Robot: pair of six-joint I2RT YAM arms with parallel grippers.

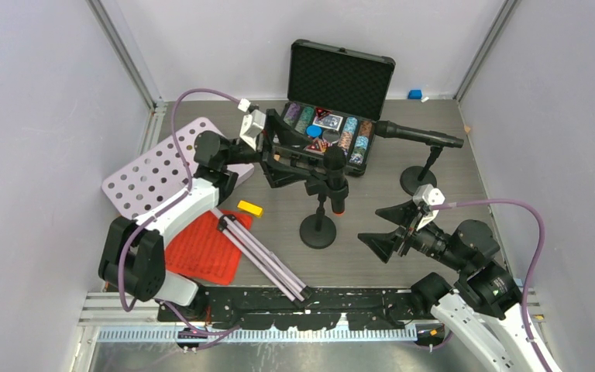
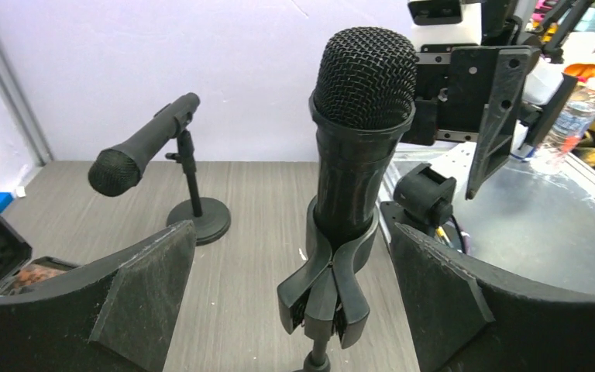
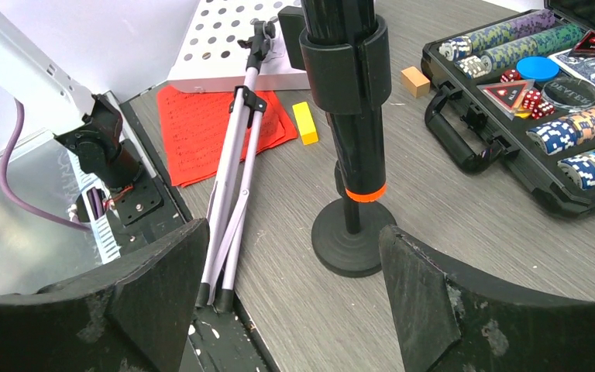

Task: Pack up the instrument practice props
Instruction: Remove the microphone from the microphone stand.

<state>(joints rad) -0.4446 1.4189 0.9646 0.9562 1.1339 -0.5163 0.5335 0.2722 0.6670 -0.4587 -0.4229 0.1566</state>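
Near microphone (image 2: 364,85), upright on stand (image 3: 352,244), long axis vertical: dead ahead between wide-open fingers of left end effector (image 2: 294,260), nearer arm. Right end effector (image 3: 293,236) open, empty.

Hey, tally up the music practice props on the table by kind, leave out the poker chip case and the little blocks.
Microphones on stands: 2
Music rack: 1
Total: 3
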